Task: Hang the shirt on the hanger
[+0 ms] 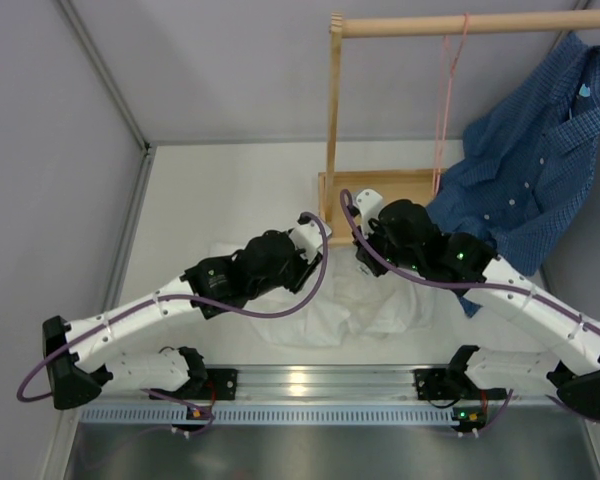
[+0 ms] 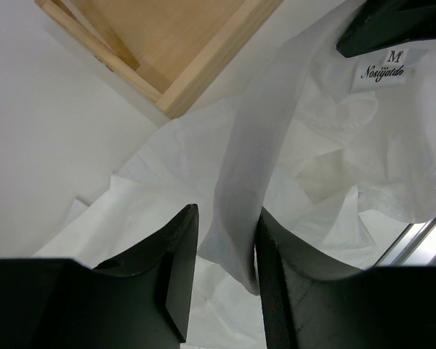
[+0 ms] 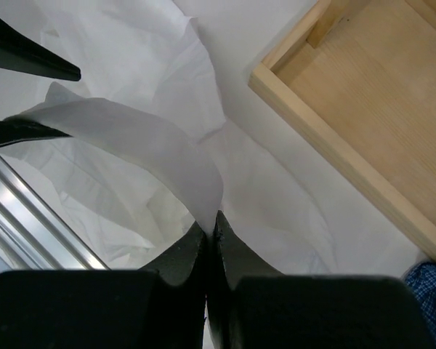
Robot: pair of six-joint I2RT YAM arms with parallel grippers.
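Observation:
The white shirt (image 1: 352, 308) lies crumpled on the table between my two arms. A raised band of its collar (image 2: 256, 131) runs from one gripper to the other, with the size label (image 2: 383, 71) near the far end. My right gripper (image 3: 211, 224) is shut on one end of that band (image 3: 138, 134). The band's other end hangs between the fingers of my left gripper (image 2: 225, 243); those fingers stand apart, and the cloth touches only the right-hand finger (image 2: 276, 247). The pink hanger (image 1: 443, 100) hangs from the wooden rail (image 1: 460, 24), away from both grippers.
The rail's wooden base frame (image 1: 380, 192) sits just behind the grippers on the table. A blue checked shirt (image 1: 530, 170) hangs at the right end of the rail. An aluminium rail (image 1: 310, 382) runs along the near table edge.

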